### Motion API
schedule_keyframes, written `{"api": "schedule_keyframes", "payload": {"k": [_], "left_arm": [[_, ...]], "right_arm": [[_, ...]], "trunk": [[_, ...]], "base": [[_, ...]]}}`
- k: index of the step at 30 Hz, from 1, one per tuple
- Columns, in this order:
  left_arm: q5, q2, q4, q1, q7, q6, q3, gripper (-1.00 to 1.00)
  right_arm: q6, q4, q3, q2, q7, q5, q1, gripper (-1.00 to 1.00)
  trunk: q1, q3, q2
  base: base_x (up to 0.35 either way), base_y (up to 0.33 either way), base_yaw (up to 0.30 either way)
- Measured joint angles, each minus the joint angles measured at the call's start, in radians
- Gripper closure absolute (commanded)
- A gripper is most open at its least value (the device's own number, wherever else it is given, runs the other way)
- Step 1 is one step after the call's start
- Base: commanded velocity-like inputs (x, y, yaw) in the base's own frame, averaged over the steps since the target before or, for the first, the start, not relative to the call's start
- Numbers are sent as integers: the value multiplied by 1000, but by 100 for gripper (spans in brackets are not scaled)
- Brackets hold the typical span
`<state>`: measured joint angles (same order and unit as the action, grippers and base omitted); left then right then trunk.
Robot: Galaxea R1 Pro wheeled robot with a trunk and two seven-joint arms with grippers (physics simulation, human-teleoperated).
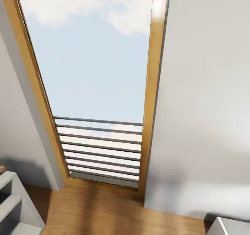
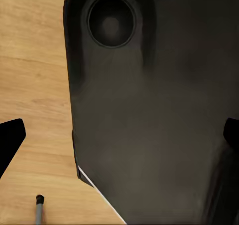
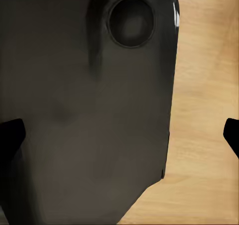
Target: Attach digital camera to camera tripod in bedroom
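I'm facing the tall wood-framed window (image 1: pixel 100 89) at the bedroom wall (image 1: pixel 205 106), with neither camera nor tripod located yet, so I judge this the searching step. Both hands hang spread and empty over the wood floor (image 2: pixel 35 85), beside the robot's dark body (image 2: pixel 149 125). Next I'd turn to find them.
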<state>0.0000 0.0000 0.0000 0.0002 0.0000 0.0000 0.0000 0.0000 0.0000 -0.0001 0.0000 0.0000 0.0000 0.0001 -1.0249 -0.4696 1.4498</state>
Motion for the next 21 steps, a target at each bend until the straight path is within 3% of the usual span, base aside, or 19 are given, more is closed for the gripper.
{"api": "schedule_keyframes", "payload": {"k": [4, 13, 21], "left_arm": [[20, -9, -20, 22, 20, 20, 21, -100], [66, -9, -68, 52, 70, 59, 25, -100], [108, -9, -113, 52, 72, 59, 25, -100]], "right_arm": [[20, -22, 21, 20, -20, -1, -2, -100], [66, -71, 67, 20, -21, -1, -2, -100], [111, -116, 111, 20, -21, -1, -2, -100]], "trunk": [[0, 0, 0], [0, 0, 0], [0, 0, 0]], "base": [[0, 0, 0], [0, 0, 0], [0, 0, 0]]}}
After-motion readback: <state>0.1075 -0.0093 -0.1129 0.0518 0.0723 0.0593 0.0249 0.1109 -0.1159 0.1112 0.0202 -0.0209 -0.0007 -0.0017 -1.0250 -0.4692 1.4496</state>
